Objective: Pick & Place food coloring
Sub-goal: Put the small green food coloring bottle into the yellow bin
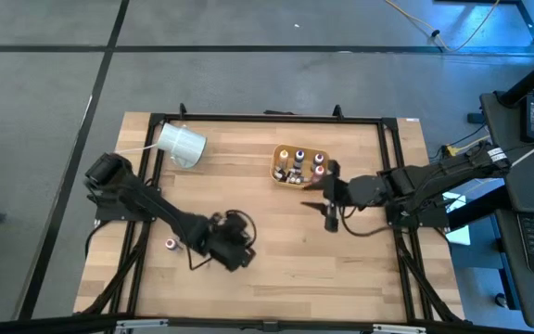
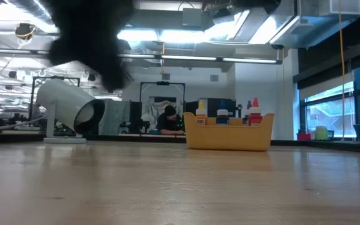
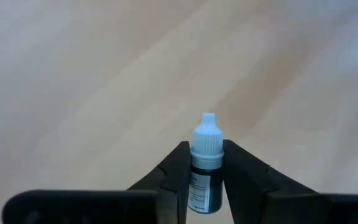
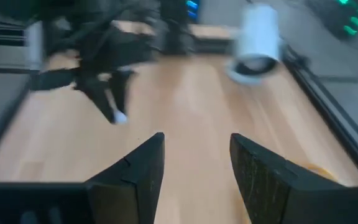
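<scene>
In the high view the left gripper is a dark mass low over the wooden table, and what it holds is hidden there. The left wrist view shows it: a small dark dropper bottle with a pale blue ribbed cap is clamped between the two fingers, its base just above the bottom picture edge. Its long axis runs along the fingers, the nozzle pointing out past the tips.

More small bottles stand upright in the tan tray; their labels cannot be read. Another tiny bottle sits on the table just beside the left arm.

The right gripper hangs near the tray, its fingers parted and holding nothing.
</scene>
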`<state>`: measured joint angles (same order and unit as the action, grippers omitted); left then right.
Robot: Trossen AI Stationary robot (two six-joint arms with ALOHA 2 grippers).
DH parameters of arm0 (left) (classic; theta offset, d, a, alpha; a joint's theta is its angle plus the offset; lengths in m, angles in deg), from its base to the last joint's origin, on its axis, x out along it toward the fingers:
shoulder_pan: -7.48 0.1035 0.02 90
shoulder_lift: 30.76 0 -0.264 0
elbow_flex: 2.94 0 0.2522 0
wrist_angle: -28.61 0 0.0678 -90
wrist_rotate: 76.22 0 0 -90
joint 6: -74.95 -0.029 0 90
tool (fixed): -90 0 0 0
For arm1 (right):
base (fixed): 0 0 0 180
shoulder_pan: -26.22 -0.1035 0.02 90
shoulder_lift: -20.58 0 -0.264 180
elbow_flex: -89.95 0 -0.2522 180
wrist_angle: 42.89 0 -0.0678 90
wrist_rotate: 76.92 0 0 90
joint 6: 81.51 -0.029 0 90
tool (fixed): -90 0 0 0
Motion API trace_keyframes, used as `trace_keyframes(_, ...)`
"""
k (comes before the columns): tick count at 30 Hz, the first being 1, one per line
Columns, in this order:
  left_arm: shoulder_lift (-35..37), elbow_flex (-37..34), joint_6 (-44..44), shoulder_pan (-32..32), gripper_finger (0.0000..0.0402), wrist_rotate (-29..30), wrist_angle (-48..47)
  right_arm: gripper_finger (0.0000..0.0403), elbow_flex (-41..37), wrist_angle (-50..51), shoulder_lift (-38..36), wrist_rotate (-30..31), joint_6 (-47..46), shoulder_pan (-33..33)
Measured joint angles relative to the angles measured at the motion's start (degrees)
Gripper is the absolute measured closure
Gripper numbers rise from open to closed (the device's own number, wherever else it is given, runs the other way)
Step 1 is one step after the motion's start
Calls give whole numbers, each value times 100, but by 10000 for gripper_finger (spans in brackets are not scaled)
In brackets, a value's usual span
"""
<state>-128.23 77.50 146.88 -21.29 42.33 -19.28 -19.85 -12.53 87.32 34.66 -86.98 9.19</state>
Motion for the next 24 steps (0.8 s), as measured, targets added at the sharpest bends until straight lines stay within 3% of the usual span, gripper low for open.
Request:
trace_keyframes(3,258,6,-1548,173,323,-183,1276,219,0,-318,0,-495,288,-17)
trace_keyframes(8,435,20,-3118,628,321,-1370,3013,219,0,-476,0,-1142,756,-116)
trace_keyframes(14,433,19,-3149,1163,324,-3005,3621,219,0,-487,0,-2105,901,-268)
trace_keyframes(24,430,17,-3177,1595,319,-3856,3842,219,0,-711,412,-2170,922,-346)
